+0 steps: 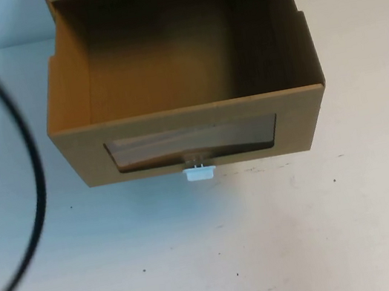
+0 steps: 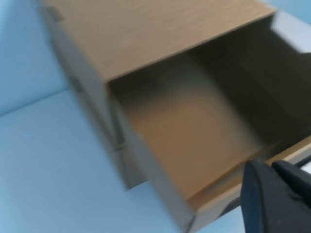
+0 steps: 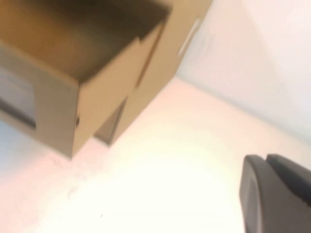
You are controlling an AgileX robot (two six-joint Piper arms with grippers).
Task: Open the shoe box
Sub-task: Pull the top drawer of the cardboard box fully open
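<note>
Shoe box (image 1: 166, 67) sits far-centre on my bench (image 1: 288, 249), drawer (image 1: 79, 154) standing out toward the near side, nothing inside. I judge the opening done. Right tool (image 3: 274, 189) is closed on nothing, over bare bench, clear of the box. Left tool (image 2: 277, 194) is by the drawer's front edge; can't tell its state.

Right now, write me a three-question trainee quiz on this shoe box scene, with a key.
1. True or false: the drawer of the shoe box is pulled out.
2. What colour is the pull tab on its front?
3. The right hand is: A) shut, clear of the box; B) gripping the tab; C) inside the drawer.
Key: 1 true; 2 white; 3 A. The left hand hovers by the drawer's front.
</note>
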